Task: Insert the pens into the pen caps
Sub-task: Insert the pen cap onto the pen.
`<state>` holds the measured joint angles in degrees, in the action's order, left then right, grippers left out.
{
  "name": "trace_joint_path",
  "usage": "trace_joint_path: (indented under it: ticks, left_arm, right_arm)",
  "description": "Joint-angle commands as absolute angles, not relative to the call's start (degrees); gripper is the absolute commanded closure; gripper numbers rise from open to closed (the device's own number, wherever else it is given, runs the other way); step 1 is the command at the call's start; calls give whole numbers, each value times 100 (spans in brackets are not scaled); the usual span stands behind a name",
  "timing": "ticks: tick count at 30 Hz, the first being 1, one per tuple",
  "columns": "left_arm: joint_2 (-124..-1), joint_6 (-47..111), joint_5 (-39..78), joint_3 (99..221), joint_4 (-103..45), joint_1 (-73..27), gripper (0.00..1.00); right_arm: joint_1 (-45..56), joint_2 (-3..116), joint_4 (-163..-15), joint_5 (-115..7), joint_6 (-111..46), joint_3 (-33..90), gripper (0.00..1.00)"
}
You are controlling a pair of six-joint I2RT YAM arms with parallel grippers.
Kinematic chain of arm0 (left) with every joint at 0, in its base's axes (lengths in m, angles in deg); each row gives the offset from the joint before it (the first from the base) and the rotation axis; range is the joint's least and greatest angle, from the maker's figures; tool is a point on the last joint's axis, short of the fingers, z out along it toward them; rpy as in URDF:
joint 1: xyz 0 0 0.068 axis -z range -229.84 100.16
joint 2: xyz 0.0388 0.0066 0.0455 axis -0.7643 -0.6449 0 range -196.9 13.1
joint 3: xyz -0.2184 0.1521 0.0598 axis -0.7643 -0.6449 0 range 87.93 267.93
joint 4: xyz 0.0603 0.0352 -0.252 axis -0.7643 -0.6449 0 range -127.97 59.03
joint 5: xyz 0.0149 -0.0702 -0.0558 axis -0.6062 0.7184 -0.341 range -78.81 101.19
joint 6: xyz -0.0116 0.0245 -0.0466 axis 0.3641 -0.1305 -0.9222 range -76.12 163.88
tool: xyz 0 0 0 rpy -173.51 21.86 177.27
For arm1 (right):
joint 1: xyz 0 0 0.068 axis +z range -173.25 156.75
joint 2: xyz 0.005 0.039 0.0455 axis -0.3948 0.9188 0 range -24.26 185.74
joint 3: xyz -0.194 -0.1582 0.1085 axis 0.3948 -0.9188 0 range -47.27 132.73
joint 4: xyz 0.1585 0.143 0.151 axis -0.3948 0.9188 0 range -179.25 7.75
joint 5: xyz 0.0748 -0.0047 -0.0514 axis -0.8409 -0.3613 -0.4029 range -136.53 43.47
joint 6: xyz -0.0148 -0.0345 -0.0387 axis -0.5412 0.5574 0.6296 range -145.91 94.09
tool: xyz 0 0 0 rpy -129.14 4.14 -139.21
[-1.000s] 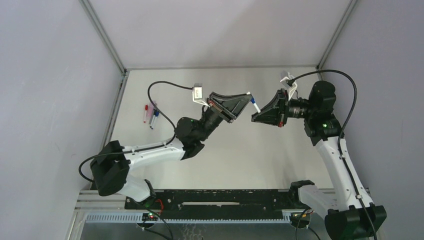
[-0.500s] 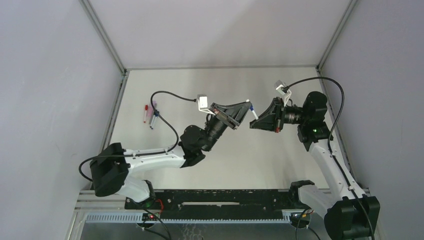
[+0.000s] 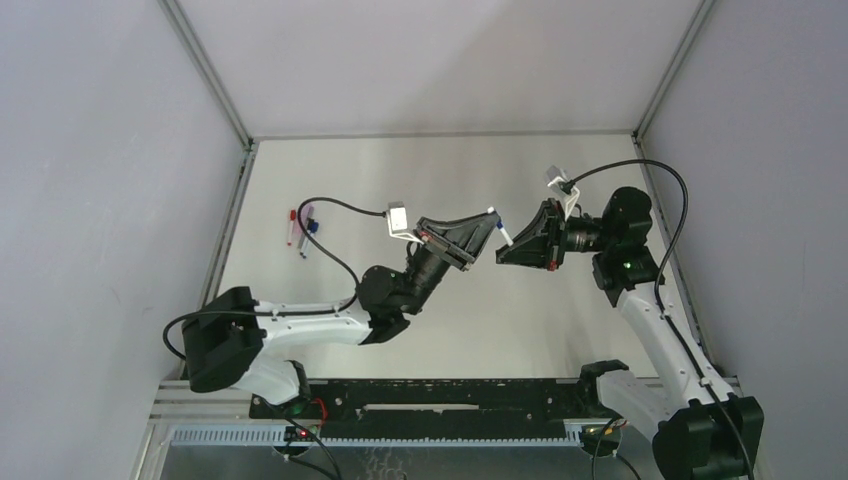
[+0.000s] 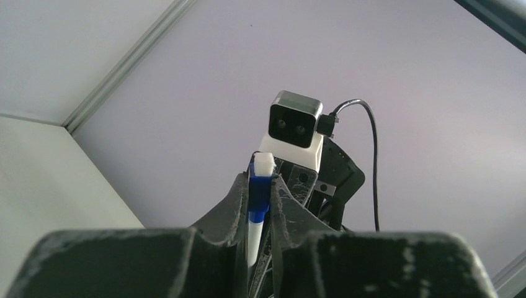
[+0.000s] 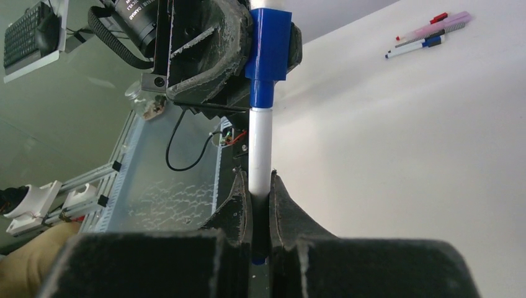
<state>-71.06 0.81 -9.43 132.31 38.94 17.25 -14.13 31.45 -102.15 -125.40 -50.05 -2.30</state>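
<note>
Gap narrowed mid-frame: left gripper (image 3: pixel 489 218) clamps the blue cap (image 5: pixel 268 43), right gripper (image 3: pixel 504 252) the blue-and-white pen (image 5: pixel 258 152); insertion looks under way.

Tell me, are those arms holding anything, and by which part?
One pen, shared: the right fingers pinch its white barrel near one end; the left fingers clamp the blue cap at the other.
</note>
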Motion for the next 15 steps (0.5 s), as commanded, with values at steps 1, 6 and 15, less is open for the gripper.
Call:
trace_joint_path:
  ticks: [1, 6, 15]
  left_arm:
    - [-7624, -57, 1351, 12804, 2252, 2701, 100]
    - [-7551, 901, 842, 13048, 1394, 2960, 100]
    - [-8019, -12, 1003, 13114, 1506, 3225, 100]
  right_arm:
    - [-1153, 3180, -10865, -11500, -4486, -40, 100]
    - [-974, 3030, -9871, -10587, -3499, 116, 100]
    - [-991, 3064, -10369, -10547, -3976, -24, 100]
